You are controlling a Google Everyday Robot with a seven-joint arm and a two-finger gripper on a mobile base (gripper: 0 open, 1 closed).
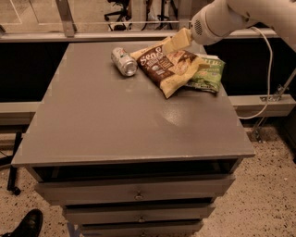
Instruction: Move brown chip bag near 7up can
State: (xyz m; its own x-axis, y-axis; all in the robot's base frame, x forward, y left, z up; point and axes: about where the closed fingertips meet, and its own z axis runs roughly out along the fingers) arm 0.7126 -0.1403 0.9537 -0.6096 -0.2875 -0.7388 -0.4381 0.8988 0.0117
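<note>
Nearest, bottom-left: a black shoe [28, 224] on the speckled floor [268, 194]; next to it the cabinet's drawers [138, 192], stacked under the tabletop, w/ small knobs at centre.

The grey table [106, 125] is bare across its near and middle parts, w/ a pale sheen right of centre.

Far part of the top: the brown chip bag [167, 68] lies flat, right of centre, set at an angle; one cream-yellow end points toward the camera, the other toward the far edge; white script faces up. Its right side overlaps the green bag [209, 74], which sits by the table's right edge.

Just left of the brown bag is the 7up can [124, 61], on its side, shiny end facing the camera; can and bag corner sit just beside each other, contact not clear.

Over the bag's far end is the gripper [178, 41], cream-coloured, at or just above the bag's edge; whether it grips the bag can't be told. The white arm [222, 18] comes in from upper right; a pale cable [268, 69] hangs behind it.

Bkgd: a rail and office chairs [121, 5].
</note>
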